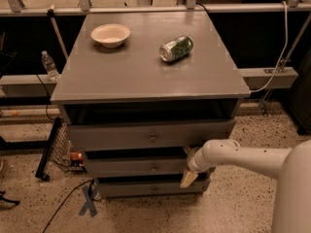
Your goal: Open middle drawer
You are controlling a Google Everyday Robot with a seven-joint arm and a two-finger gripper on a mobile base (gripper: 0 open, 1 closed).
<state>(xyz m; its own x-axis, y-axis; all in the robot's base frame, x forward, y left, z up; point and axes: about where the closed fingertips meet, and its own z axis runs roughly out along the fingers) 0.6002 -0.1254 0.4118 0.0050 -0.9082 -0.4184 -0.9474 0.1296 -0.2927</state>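
The grey cabinet (146, 76) has three drawer fronts stacked below its top. The middle drawer (126, 167) is a grey front with a small round metal knob (154, 167) at its centre, and a dark gap shows above it. My gripper (188, 177) is at the end of the white arm (243, 155) coming in from the right. It sits at the right end of the middle drawer's front, well right of the knob. A cream-coloured finger (186, 180) hangs down over the gap above the bottom drawer.
A white bowl (111, 35) and a green can (176, 48) lying on its side are on the cabinet top. The top drawer (121, 136) and the bottom drawer (131, 189) have like knobs. A water bottle (48, 65) stands at the left. Cables and blue tape (89, 201) lie on the floor.
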